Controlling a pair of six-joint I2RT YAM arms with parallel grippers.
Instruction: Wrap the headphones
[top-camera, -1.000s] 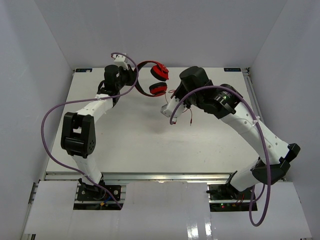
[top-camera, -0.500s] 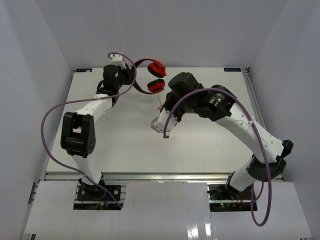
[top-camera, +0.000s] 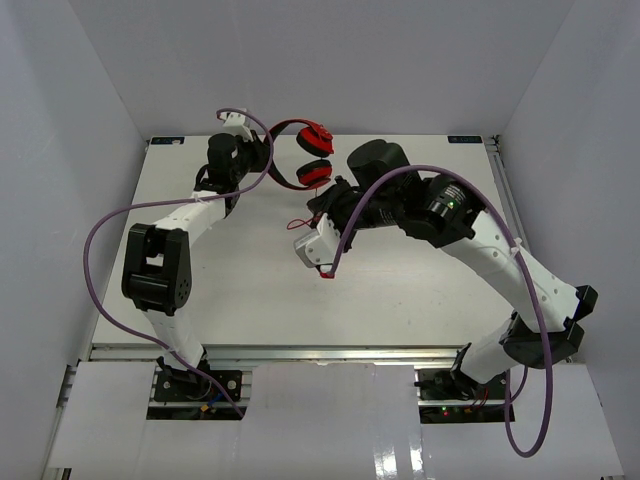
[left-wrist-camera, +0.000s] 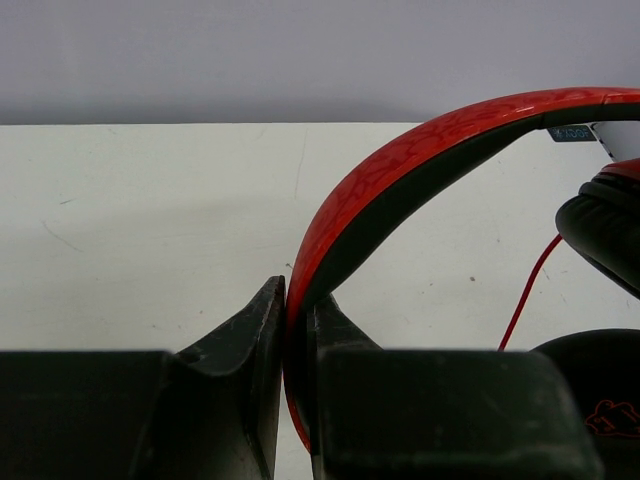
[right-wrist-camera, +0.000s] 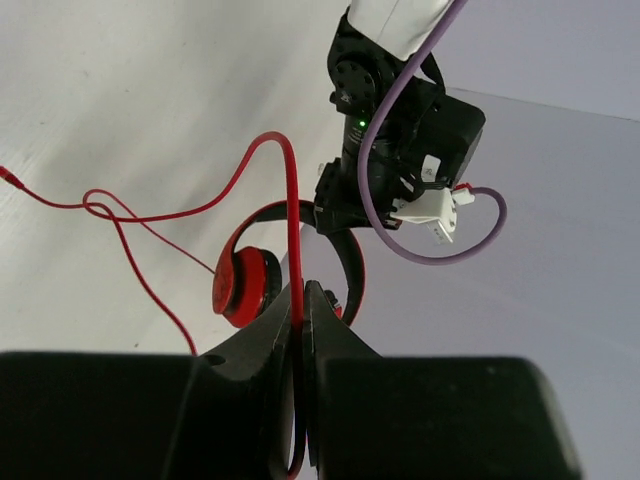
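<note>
The headphones (top-camera: 312, 170) are held up at the table's far middle, red ear cups to the right. My left gripper (top-camera: 262, 152) is shut on the black-and-red headband (left-wrist-camera: 420, 160); its fingers clamp the band edge-on (left-wrist-camera: 295, 295). A black ear pad (left-wrist-camera: 600, 230) and the thin red cable (left-wrist-camera: 525, 290) show on the right there. My right gripper (top-camera: 318, 215) is just near of the ear cups, shut on the red cable (right-wrist-camera: 290, 200), which rises from between its jaws (right-wrist-camera: 302, 290) and arcs over. One ear cup (right-wrist-camera: 240, 285) hangs behind it. The cable's loose end trails left (right-wrist-camera: 60, 205).
The white table (top-camera: 200, 300) has side walls and a back wall around it. Thick purple robot cables loop beside each arm (top-camera: 100, 250) (top-camera: 530, 330). The left arm's wrist (right-wrist-camera: 400, 130) stands right behind the headphones in the right wrist view.
My right gripper has moved left and toward the near side with the red cable in it. The loose cable that hung by the right arm is drawn in. The left gripper holds still.
</note>
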